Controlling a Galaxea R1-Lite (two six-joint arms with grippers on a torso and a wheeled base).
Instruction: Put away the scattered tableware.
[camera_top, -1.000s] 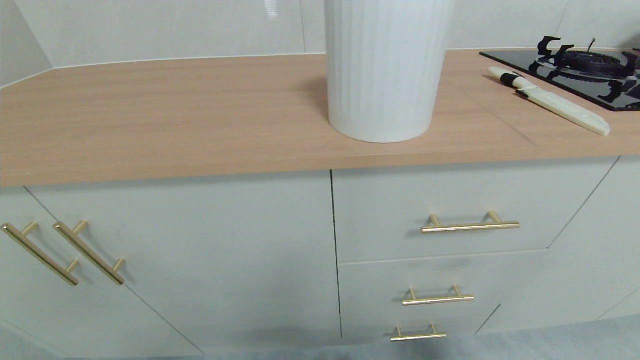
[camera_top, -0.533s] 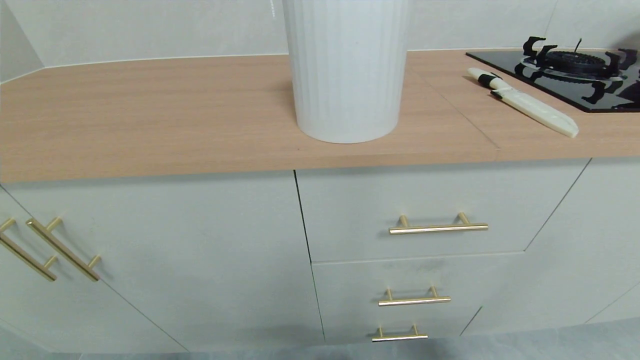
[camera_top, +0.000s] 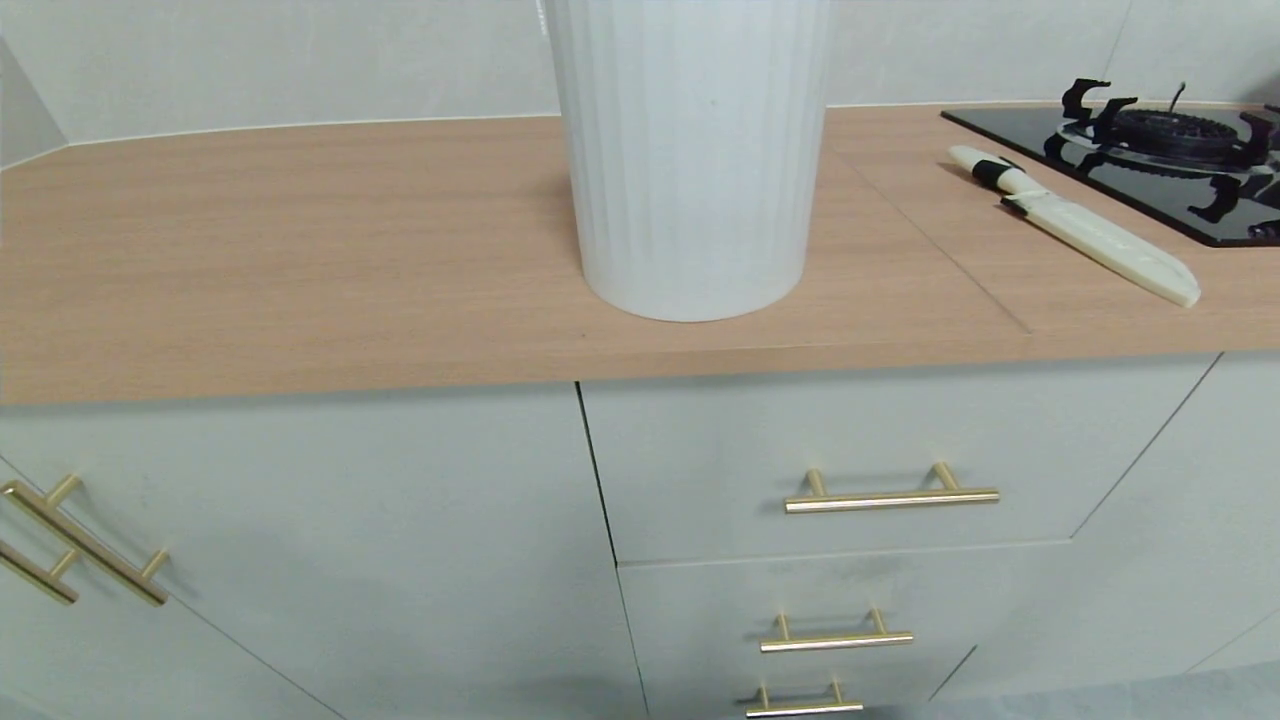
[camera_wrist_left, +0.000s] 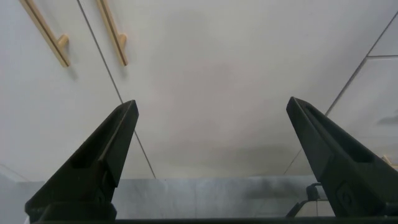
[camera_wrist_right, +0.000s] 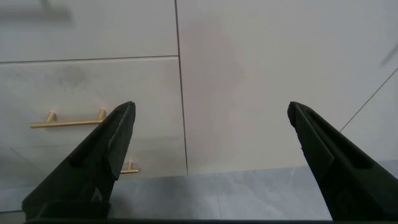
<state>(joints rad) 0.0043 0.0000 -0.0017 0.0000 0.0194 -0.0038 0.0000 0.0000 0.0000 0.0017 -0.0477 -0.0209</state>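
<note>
Here, a cream-bladed knife (camera_top: 1075, 225) is lying on the wooden countertop (camera_top: 300, 260), at three o'clock from a tall white ribbed container (camera_top: 690, 160) and just beside the black gas hob (camera_top: 1170, 135). Below, the left gripper (camera_wrist_left: 211, 106) and right gripper (camera_wrist_right: 211, 107) are hanging with fingers spread wide before pale cabinet fronts (camera_top: 400, 520) with brass handles (camera_top: 890, 497).

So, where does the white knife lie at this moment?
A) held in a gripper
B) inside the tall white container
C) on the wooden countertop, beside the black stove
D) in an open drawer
C: the knife lies flat on the countertop, along the near edge of the stove and apart from the white container.
</note>
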